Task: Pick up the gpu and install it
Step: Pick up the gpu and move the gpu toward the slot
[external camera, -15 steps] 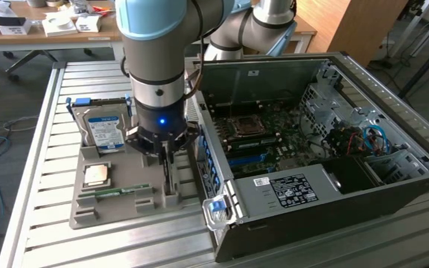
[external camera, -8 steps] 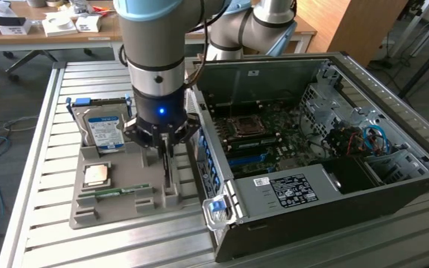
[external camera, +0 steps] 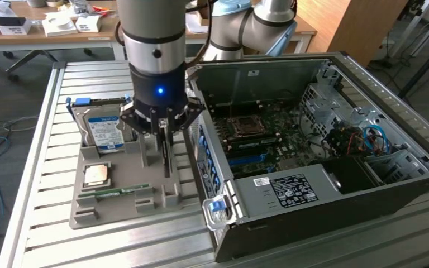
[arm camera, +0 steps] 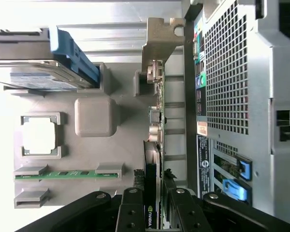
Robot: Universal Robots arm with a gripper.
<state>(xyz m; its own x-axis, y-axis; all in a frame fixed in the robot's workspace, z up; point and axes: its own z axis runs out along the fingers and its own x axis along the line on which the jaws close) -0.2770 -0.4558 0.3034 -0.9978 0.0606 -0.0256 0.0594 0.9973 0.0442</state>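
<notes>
Gpu (external camera: 167, 153) held in the gripper, lifted clear of its slot in the grey parts holder (external camera: 129, 167) on the slatted metal bench (external camera: 43, 139), just beside the open computer case (external camera: 334, 223) on the exterior view's right. The hand (external camera: 162, 131) points straight down over it, half closed, a finger pressed to each flat face near the top edge. In the wrist view the gpu (arm camera: 153, 159) runs edge-on out from the hand (arm camera: 153, 212) to its metal bracket (arm camera: 159, 38) at the far end.

A hard drive (external camera: 104, 129), a processor (external camera: 96, 174) and a green memory stick (external camera: 118, 191) fill the holder's other places.

Judged from this, the grip needs to stay square and the card upright. Any tilt would likely swing the bracket into the case side.
</notes>
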